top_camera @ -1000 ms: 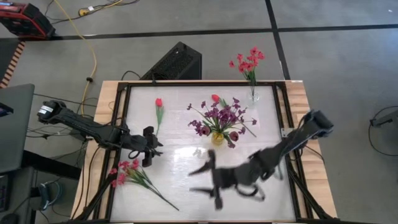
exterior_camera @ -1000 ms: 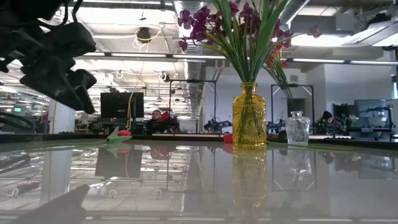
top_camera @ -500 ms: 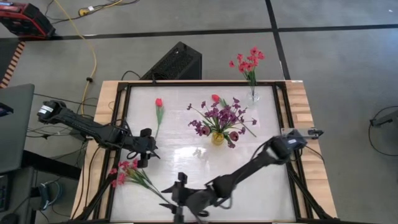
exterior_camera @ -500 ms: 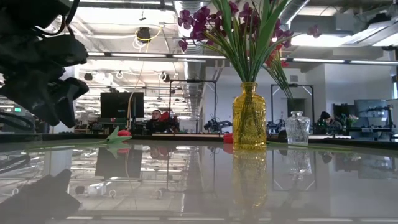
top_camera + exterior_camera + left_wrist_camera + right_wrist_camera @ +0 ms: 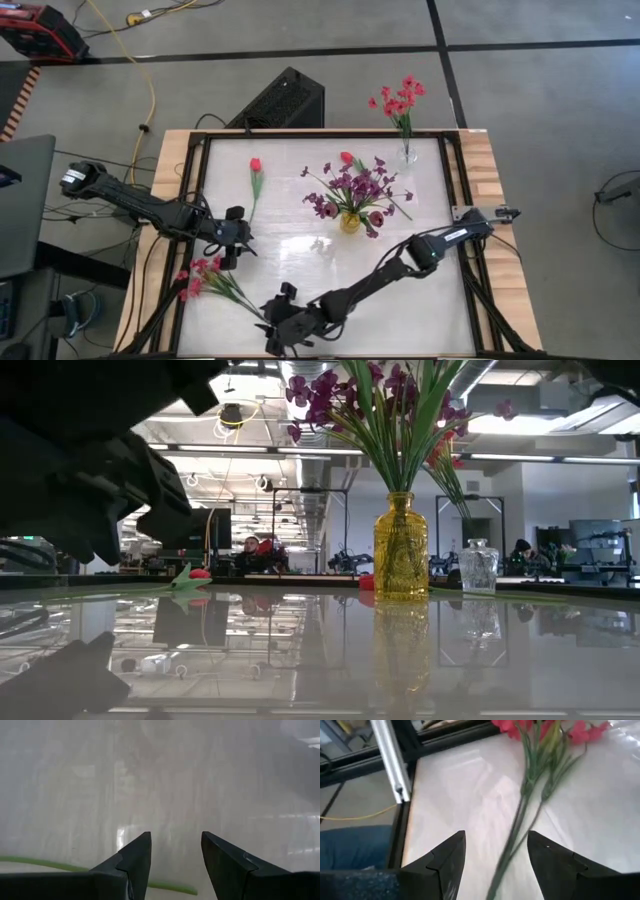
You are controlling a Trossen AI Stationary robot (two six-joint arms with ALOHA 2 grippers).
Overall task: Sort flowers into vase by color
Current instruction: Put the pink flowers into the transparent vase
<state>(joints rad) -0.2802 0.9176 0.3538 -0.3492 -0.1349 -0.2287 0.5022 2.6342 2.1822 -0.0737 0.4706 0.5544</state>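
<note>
A red-pink sprig (image 5: 208, 279) lies flat near the table's near-left corner, its thin stem end (image 5: 258, 314) pointing toward the near edge. My right gripper (image 5: 277, 322) has reached across to that stem end. It is open, and in its wrist view the fingers stand on either side of the green stems (image 5: 512, 837) without touching them; the blooms (image 5: 520, 726) lie ahead. My left gripper (image 5: 236, 238) is open and hovers over the left side of the table, near the lower end of a single red stem (image 5: 255, 178). A green stem (image 5: 45, 864) shows in the left wrist view.
A yellow vase (image 5: 349, 222) with purple flowers (image 5: 352, 188) stands mid-table and shows in the low view as the yellow vase (image 5: 400, 550). A clear vase (image 5: 408, 155) with red blooms stands at the far right. The black frame rail (image 5: 387, 760) runs along the left edge.
My right gripper has swept from the near middle of the table toward the left and the near edge. It now sits at the stem end of the red-pink sprig. The flowers and vases have stayed where they were.
</note>
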